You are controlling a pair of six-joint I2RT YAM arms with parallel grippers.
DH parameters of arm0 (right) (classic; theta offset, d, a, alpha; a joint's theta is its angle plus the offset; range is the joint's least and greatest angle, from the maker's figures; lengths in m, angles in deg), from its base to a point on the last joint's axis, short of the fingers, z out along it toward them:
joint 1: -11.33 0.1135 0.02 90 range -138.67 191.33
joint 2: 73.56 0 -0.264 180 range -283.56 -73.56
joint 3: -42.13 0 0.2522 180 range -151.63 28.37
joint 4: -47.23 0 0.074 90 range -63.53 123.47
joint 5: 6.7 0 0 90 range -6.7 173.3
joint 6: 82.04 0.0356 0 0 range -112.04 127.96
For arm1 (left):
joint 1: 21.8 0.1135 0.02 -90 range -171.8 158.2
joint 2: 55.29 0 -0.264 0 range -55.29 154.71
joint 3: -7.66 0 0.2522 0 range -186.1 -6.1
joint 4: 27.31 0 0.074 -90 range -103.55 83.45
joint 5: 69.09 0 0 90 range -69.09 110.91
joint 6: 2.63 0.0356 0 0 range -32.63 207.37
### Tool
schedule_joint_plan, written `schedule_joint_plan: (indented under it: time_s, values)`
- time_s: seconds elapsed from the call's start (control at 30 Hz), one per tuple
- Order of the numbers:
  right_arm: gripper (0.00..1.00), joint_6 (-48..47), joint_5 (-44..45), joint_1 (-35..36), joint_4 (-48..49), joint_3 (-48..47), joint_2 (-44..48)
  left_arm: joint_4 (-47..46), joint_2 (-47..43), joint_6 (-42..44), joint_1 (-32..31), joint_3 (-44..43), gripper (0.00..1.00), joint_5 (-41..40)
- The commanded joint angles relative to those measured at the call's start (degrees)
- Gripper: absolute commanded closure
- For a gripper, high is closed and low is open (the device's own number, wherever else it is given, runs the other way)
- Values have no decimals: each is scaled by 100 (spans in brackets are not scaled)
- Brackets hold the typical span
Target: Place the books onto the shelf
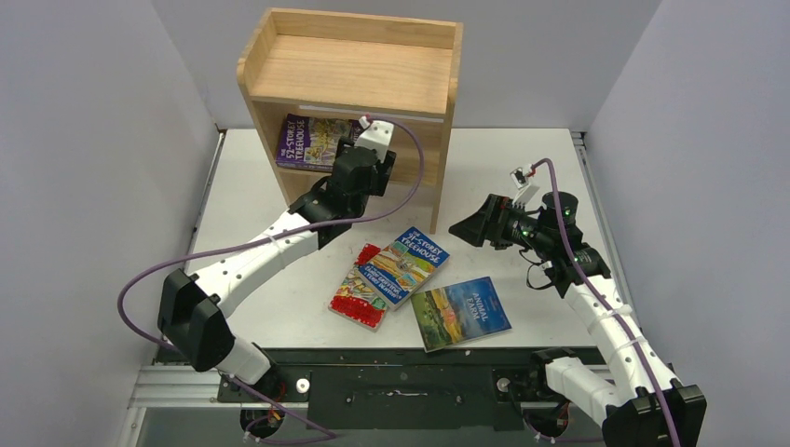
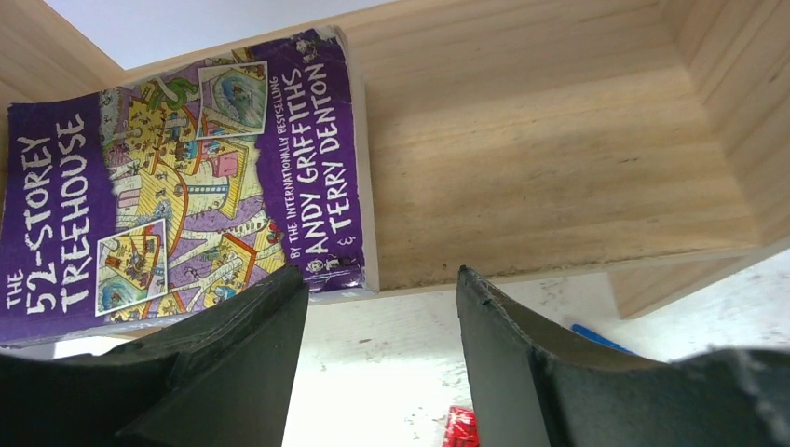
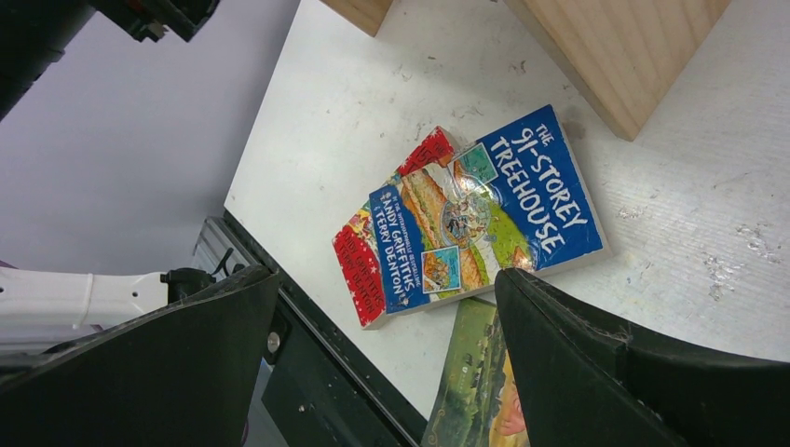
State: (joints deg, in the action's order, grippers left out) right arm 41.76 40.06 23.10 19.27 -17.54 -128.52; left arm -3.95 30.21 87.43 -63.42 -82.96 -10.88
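Four books in view, one of them on the shelf [image 1: 354, 70].

Left pincer [image 2: 382, 317]: points at the open front of the shelf, under the rimmed top. Fingers [image 2: 233, 363] apart, gap bare, nothing gripped. The purple book [image 2: 186, 186], "The 52-Storey Treehouse", sits in the compartment just ahead of this pincer, off towards its left finger, cover facing the pincer. That finger's tip overlaps the book's near corner in the wrist view; contact cannot be told. Whether the book leans on the back panel or the side wall cannot be told either. Bare wood ahead of the right finger.

Right pincer [image 3: 387, 279]: hangs above the white table [image 1: 522, 177], clear of the shelf, fingers spread wide, holding nothing. Below and ahead of it, between the fingers in the wrist view, the blue book [image 3: 503, 205], "The 91-Storey Treehouse", lies flat, cover up. It rests on top of the red-bordered book [image 3: 359, 270], which shows past its edge. The "Animal Farm" book [image 1: 461, 312] lies flat just beside that pair, nearer this pincer's arm base, its corner close to the blue one. All three are on the table, in front of the shelf and apart from it.
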Motion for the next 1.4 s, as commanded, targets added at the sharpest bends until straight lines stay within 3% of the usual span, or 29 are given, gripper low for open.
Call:
schedule_joint_plan:
  time_s: [0.0, 0.97, 1.37]
  values:
    - [10, -75, 88, 61, 147, -182, 13, -343, 229, 513, -21, -329, 42, -337]
    - [10, -58, 158, 132, 145, -190, -40, -406, 292, 668, 542, -289, 48, -745]
    - [10, -47, 194, 181, 128, -191, -21, -21, -665, -58, 49, -27, 22, -522]
